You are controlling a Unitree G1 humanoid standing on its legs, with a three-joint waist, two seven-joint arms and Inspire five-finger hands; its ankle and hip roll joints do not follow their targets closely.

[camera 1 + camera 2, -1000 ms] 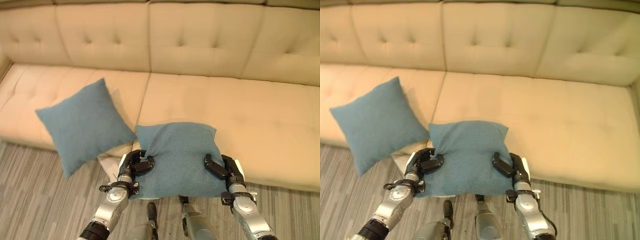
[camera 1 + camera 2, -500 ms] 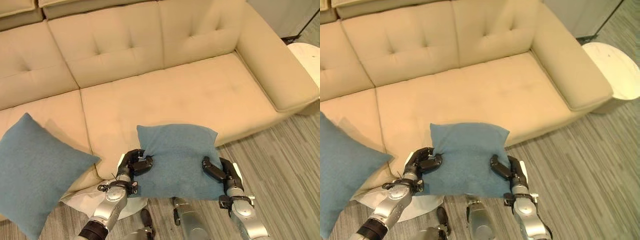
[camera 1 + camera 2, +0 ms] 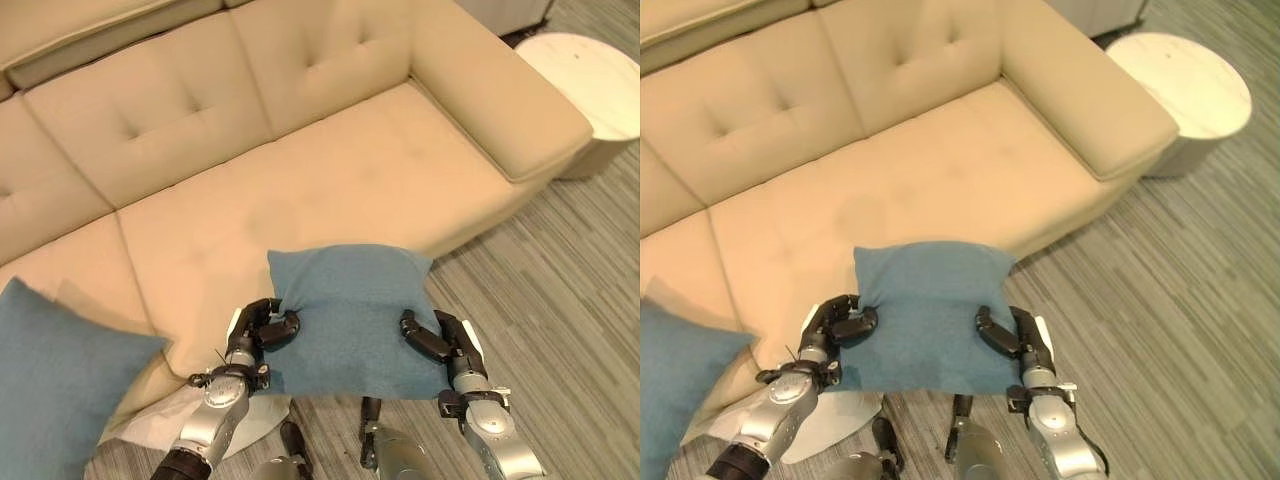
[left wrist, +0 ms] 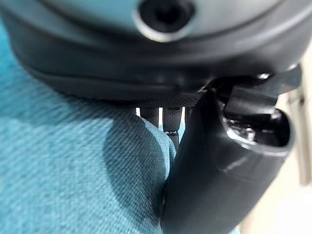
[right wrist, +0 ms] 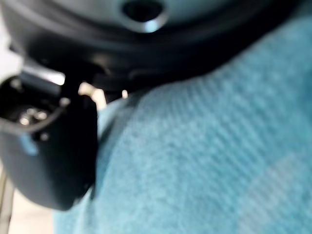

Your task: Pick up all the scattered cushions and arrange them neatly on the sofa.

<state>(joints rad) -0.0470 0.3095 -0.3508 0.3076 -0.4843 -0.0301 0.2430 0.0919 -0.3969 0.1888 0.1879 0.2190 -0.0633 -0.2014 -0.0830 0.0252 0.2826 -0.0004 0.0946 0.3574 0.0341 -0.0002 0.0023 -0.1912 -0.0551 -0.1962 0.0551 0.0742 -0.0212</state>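
Note:
I hold a blue cushion flat in front of me, over the sofa's front edge and the floor. My left hand is shut on its left edge, thumb pressed on top. On the cushion's right edge my right hand is shut the same way. Blue cloth bunches against my left thumb in the left wrist view, and the same cloth lies under my right hand in the right wrist view. A second blue cushion lies over the sofa seat's front edge at the far left. The beige tufted sofa spreads ahead, its right armrest at the right.
A round white side table stands past the armrest at the upper right. Another round white table stands on the striped grey floor by the sofa's base, below the second blue cushion.
The whole picture has shifted: the camera has turned right, bringing the armrest and side table further in. The held cushion stays in both hands as before.

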